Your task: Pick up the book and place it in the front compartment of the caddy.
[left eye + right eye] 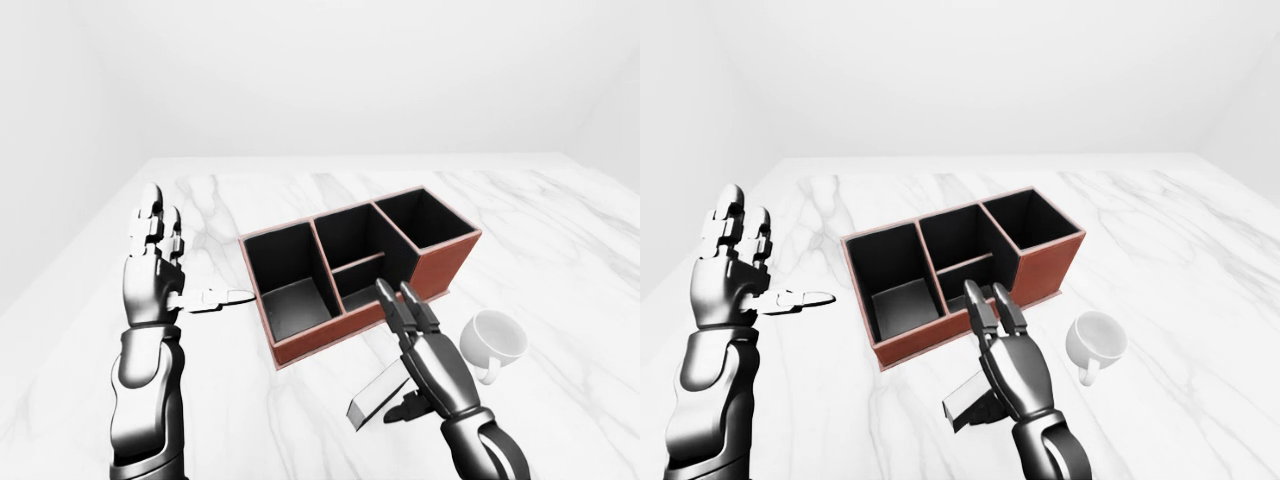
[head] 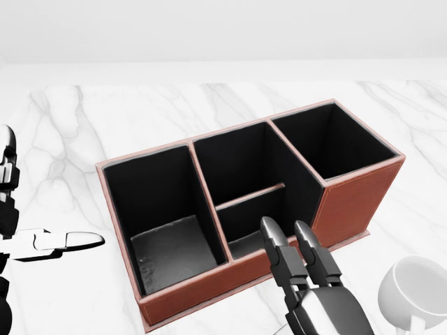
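Right hand [image 1: 435, 370] first: reaches over the book [image 1: 378, 397], thumb beside the white slab, the two long fingers [image 2: 279, 251] lying straight and pointing up the view toward the caddy [image 2: 209, 283]. Seems to leave the book still flat on the surface, though the contact under the palm is hard to make out.

Then by size. Marble table [image 1: 560, 230], white with grey veins, spreading across the eye views. Red-brown caddy near its middle, set at a slant, black inside, with three sections in a row and the middle one split by a low divider into two smaller pockets. Looks bare inside all of them. Left hand [image 1: 155, 270] raised at the left of the left-eye view, released, fingers upright and thumb stretched toward the caddy, touching nothing. White cup [image 1: 497, 340] standing near the right hand, just beside the caddy's lower right corner. Book low in the left-eye view, below the caddy's near wall and outside it.

Step in hand, at a guess: reaching to grasp the book, with the pick not yet done. Takes the front compartment [image 2: 248, 230] to be the small pocket of the split middle section, nearest the fingertips. Next calls for grasping the book, lifting it above the rim, turning it edge-down to fit the narrow pocket, lowering it between divider and wall, and only then loosening the thumb. Worth keeping the wrist away from the cup.
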{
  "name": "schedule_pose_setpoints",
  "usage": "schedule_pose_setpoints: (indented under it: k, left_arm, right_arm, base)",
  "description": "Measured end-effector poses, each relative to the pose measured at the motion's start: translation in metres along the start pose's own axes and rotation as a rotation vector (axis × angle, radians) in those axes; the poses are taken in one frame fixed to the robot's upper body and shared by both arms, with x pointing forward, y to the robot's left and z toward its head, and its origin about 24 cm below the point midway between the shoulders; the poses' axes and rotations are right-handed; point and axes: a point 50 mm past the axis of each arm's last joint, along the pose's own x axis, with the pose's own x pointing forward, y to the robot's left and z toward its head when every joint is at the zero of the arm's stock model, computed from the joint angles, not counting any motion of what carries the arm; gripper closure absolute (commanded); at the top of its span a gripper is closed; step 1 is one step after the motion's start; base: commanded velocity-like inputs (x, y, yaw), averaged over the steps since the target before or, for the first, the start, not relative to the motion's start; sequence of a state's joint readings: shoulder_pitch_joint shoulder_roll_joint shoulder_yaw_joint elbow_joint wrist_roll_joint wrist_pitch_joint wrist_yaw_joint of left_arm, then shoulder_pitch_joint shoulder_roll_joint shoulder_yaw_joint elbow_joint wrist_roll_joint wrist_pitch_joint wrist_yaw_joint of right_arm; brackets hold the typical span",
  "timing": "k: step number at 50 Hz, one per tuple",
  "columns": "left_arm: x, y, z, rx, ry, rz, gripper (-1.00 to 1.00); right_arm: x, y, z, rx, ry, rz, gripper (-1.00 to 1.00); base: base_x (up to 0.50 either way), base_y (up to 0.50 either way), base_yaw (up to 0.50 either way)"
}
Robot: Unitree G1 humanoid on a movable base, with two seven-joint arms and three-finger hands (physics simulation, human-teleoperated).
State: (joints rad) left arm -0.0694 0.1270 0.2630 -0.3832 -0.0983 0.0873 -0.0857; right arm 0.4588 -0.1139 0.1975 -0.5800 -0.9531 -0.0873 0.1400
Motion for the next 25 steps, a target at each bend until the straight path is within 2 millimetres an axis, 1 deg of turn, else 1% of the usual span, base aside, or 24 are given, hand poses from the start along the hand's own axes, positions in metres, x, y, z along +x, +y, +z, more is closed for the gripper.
schedule_pose_setpoints:
  k: [25]
  left_arm:
    - [-0.0003,-0.0005,-0.0017,0.0,0.008,-0.002,-1.0]
  right_arm:
    - [0.0007,-0.0009,0.0052,-0.075,-0.019,-0.006,-1.0]
  base:
    - [0.0,0.0,0.0]
